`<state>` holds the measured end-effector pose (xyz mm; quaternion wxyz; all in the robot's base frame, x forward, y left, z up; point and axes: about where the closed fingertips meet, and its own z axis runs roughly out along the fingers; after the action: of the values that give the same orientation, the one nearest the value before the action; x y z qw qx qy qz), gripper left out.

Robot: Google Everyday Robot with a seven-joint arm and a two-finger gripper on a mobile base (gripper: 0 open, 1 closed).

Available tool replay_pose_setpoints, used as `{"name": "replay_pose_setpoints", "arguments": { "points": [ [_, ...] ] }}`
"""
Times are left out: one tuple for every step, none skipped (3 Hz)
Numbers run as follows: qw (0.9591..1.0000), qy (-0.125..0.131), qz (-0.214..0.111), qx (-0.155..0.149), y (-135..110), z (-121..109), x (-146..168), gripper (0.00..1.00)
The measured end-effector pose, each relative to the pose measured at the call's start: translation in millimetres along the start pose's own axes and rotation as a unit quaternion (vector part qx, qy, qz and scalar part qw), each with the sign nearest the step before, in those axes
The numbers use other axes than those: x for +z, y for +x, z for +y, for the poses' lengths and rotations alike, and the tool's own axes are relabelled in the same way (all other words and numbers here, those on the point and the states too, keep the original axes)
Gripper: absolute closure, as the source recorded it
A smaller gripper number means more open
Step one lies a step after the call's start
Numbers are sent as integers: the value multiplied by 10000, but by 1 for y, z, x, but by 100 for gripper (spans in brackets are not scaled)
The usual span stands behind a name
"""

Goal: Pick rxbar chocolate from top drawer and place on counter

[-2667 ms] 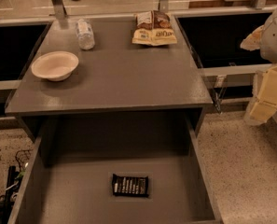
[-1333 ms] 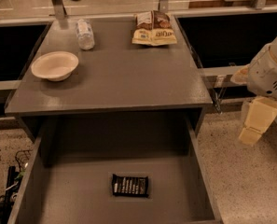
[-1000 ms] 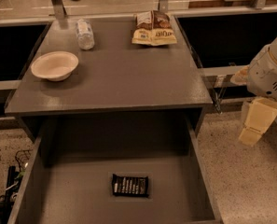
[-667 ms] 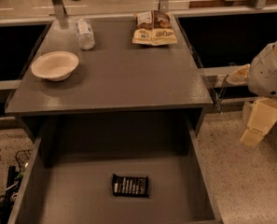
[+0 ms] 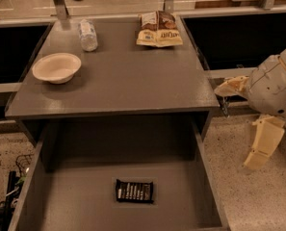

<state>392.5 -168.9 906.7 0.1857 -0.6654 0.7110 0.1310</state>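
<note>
The rxbar chocolate point(image 5: 134, 190) is a small black wrapper with white lettering. It lies flat on the floor of the pulled-out top drawer point(image 5: 56, 211), near the front middle. The dark grey counter point(image 5: 133, 76) is above and behind the drawer. My gripper point(image 5: 247, 115) hangs at the right, beside the counter's right front corner and above the floor. It is well away from the bar. Its two cream fingers point(image 5: 264, 142) are spread apart and hold nothing.
On the counter stand a white bowl point(image 5: 57, 67) at the left, a lying plastic bottle point(image 5: 88, 34) at the back, and a tan-and-brown snack bag point(image 5: 158, 29) at the back right. Black recessed bins point(image 5: 239, 32) flank the counter. Cables point(image 5: 17, 170) lie on the floor at the left.
My arm has come down and leftwards from the right edge toward the counter's right side. The bar, drawer and counter items have not moved.
</note>
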Motion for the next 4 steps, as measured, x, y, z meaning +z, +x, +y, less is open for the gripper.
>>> {"name": "replay_pose_setpoints", "arguments": {
  "points": [
    [9993, -167, -273, -167, -10, 17, 8, 0],
    [9992, -181, -311, -190, -11, 19, 9, 0],
    [9998, -131, -139, -98, 1, 15, 22, 0],
    [9999, -148, -19, -62, 7, 16, 47, 0]
  ]
}}
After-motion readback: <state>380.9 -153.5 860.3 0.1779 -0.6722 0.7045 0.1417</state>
